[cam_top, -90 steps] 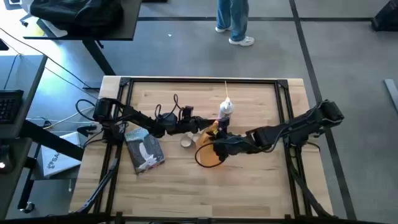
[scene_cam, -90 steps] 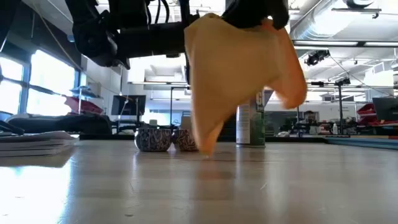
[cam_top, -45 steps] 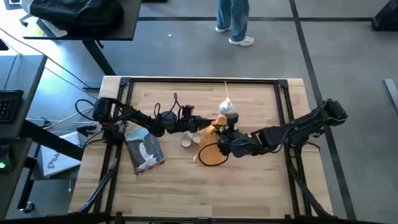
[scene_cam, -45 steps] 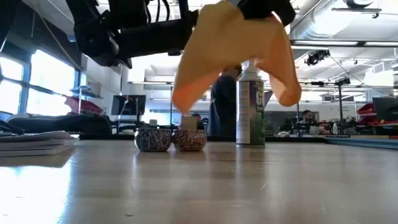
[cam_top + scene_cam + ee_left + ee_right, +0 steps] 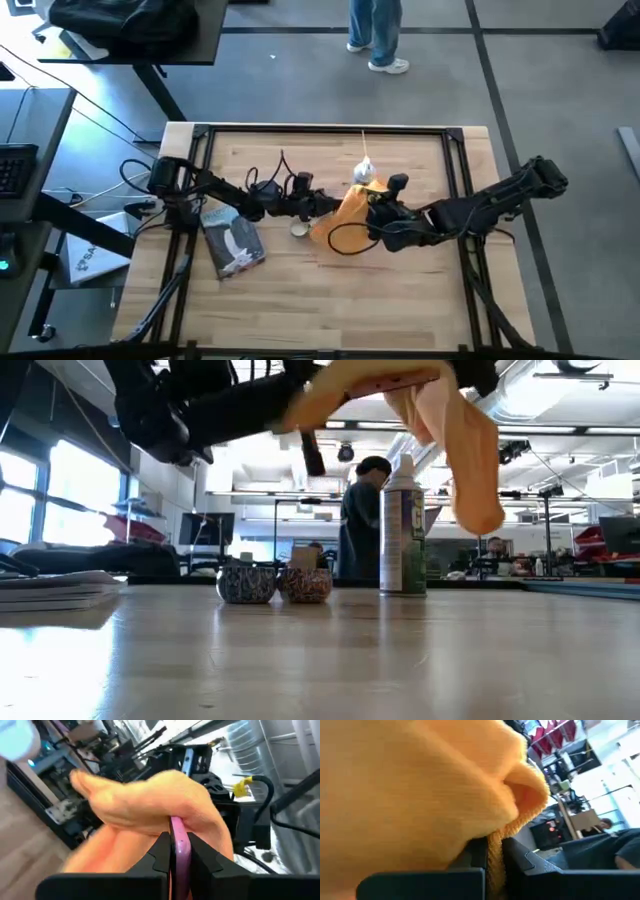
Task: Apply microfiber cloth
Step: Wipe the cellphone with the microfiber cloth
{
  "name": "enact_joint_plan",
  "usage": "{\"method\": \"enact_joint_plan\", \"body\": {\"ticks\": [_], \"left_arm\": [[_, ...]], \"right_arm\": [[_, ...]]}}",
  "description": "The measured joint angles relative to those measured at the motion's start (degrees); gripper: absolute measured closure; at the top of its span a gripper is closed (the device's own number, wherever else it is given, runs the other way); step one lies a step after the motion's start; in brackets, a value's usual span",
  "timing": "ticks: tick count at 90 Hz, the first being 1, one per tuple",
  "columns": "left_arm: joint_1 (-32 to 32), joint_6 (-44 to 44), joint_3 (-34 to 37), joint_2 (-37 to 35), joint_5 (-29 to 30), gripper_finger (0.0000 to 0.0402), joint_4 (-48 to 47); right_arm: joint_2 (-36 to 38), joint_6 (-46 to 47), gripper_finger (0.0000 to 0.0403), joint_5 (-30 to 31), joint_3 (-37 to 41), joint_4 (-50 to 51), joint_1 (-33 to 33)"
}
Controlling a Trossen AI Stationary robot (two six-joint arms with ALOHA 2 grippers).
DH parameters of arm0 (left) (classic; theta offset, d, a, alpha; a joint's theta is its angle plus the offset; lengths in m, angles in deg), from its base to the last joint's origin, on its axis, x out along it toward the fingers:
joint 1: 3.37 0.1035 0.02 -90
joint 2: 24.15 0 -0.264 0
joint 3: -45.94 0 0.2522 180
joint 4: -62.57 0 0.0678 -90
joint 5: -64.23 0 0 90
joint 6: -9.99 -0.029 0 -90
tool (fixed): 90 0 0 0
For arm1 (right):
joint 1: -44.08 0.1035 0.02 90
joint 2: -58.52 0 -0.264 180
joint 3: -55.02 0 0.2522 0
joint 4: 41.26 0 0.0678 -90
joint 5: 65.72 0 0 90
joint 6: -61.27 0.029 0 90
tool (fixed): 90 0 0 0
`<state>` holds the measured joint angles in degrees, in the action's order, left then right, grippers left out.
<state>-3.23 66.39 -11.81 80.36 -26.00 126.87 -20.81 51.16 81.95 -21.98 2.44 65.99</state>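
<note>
The orange-yellow microfiber cloth (image 5: 345,215) hangs in the air over the table's middle, high above the wood in the low view (image 5: 440,410). My right gripper (image 5: 372,215) is shut on it from the right. My left gripper (image 5: 325,205) reaches in from the left and is shut on a thin pink flat thing (image 5: 177,837). The cloth (image 5: 145,802) drapes over that thing's far end. My left gripper pinches the thin pink thing (image 5: 178,851) edge-on between its two fingers, coming level from the table's left. The thing's far end is hidden under the cloth. My right gripper pinches a bunched fold of the cloth (image 5: 495,845) between its two fingers, coming from the table's right. The cloth is lifted clear, one tail (image 5: 475,470) hanging slack.
A white-capped spray can (image 5: 365,175) stands just beyond the cloth. Two small round tins (image 5: 247,582) (image 5: 305,584) sit left of it. A grey-and-white flat packet (image 5: 232,240) lies at the left. A person (image 5: 375,35) stands beyond the far edge. Bare wood lies toward the near edge.
My right gripper has risen and gone to the right, away from my left gripper, carrying the cloth. The cloth's lower corner, which touched the table a second ago, is now lifted clear, and the cloth lies over my left gripper's front.
</note>
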Motion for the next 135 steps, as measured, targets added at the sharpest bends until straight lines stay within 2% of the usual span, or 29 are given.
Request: {"method": "enact_joint_plan", "body": {"ticks": [8,16,30,41,51,61,73,97,117,130,135], "left_arm": [[0.00,-0.53,0.00,0.00,0.60,0.0389,0.11],[0.00,-0.60,0.00,0.00,0.58,0.0389,0.25],[0.02,-1.60,0.00,0.00,0.54,0.0389,0.32],[0.27,-2.08,-0.02,0.14,1.97,0.0389,-0.77],[0.44,-2.08,0.02,0.22,2.32,0.0389,-0.59],[0.52,-2.03,0.02,0.20,1.30,0.0389,-0.96],[0.52,-2.04,0.02,0.20,1.64,0.0389,-0.53],[0.45,-2.09,0.02,0.20,1.78,0.0389,-0.75],[0.46,-2.78,0.02,0.20,1.88,0.0389,-0.73],[0.46,-2.70,0.02,0.20,1.89,0.0389,-0.81],[0.46,-2.69,0.03,0.20,1.92,0.0389,-0.81]], "right_arm": [[-0.08,-0.07,0.0403,-2.50,0.00,-1.01,-0.10],[-0.11,-0.87,0.0403,-2.48,0.00,-2.28,0.10],[0.07,-9.19,0.0403,0.63,-0.89,-2.46,2.07],[1.14,-15.59,0.0403,3.35,-4.07,3.36,4.60],[2.10,-13.63,0.0403,3.62,-6.97,15.53,6.25],[3.76,-6.38,0.0403,5.28,-10.10,27.32,6.64],[5.74,1.41,0.0403,6.62,-12.51,35.67,6.64],[10.26,-0.05,0.0403,9.19,-15.97,37.99,6.64],[11.61,0.55,0.0403,4.06,-16.48,34.59,6.64],[12.14,-3.28,0.0403,13.48,-16.41,39.12,6.64],[13.14,-3.26,0.0403,15.22,-16.41,39.15,6.60]]}}
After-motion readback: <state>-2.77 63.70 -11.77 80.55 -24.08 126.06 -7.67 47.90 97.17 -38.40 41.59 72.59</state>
